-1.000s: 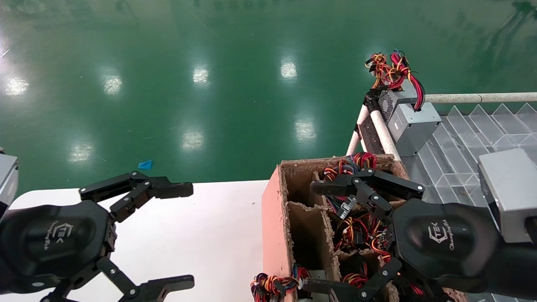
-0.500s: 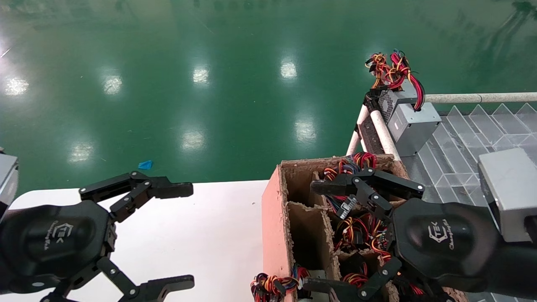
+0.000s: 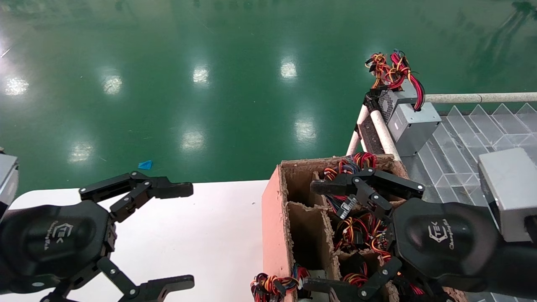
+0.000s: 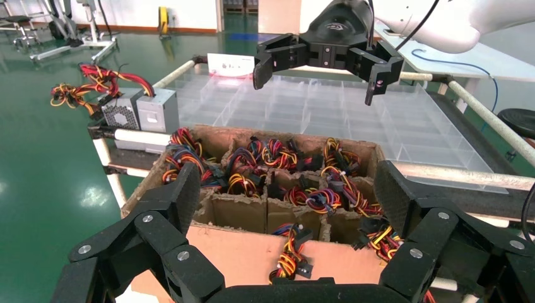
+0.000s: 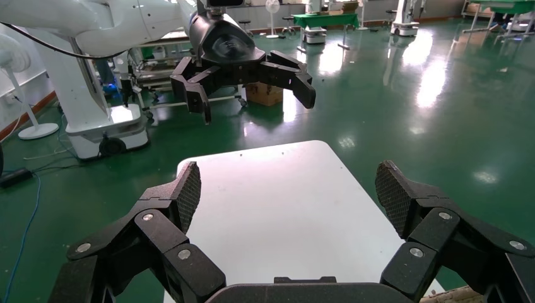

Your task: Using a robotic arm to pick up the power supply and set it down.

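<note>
Down in the lower left of the head view, the left gripper (image 3: 168,239) is hovering over the white table (image 3: 209,235), its black fingers spread wide and nothing between them. Across in the lower right, the right gripper (image 3: 321,237) is hanging over the cardboard box (image 3: 272,226), jaws wide apart as well and gripping nothing, its upper finger stretching across the far compartments and its lower one sitting at the bottom edge of the frame. That box is divided by ragged cardboard partitions, and red, yellow and black cable bundles (image 3: 361,230) are poking up out of the cells; the metal bodies under them are hidden, so which unit is which down there I cannot tell. One more bundle (image 3: 272,287) is spilling out at the box's near corner, at the bottom centre. Moving up the right side, a clear plastic divider tray (image 3: 461,147) is lying behind the box, framed by a pale tube rail (image 3: 478,98). At its far corner, upper right, a grey power supply (image 3: 409,121) with a perforated face is resting on the rail, cables (image 3: 392,69) bunching on top. Beyond everything, glossy green floor (image 3: 188,63) is filling the top of the frame.
</note>
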Controlling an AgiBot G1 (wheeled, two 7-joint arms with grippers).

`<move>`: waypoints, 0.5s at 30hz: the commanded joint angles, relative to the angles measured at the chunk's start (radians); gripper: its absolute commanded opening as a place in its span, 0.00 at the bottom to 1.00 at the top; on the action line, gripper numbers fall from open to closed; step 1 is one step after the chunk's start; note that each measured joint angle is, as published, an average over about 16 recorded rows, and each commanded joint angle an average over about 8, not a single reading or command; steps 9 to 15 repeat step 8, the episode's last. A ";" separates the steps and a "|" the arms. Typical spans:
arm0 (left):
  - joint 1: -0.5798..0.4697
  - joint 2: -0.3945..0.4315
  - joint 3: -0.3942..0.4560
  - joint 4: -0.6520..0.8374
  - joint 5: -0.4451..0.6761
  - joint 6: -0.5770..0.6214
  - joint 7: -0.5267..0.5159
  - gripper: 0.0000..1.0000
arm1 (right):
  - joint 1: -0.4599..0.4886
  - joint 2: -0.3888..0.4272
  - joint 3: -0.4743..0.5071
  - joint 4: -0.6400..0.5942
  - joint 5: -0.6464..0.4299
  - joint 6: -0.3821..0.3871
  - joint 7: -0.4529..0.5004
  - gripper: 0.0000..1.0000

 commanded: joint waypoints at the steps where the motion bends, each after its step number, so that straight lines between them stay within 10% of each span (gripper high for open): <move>1: 0.000 0.000 0.000 0.000 0.000 0.000 0.000 1.00 | 0.000 0.000 0.000 0.000 0.000 0.000 0.000 1.00; 15: 0.000 0.000 0.000 0.000 0.000 0.000 0.000 1.00 | 0.000 0.000 0.000 0.000 0.000 0.000 0.000 1.00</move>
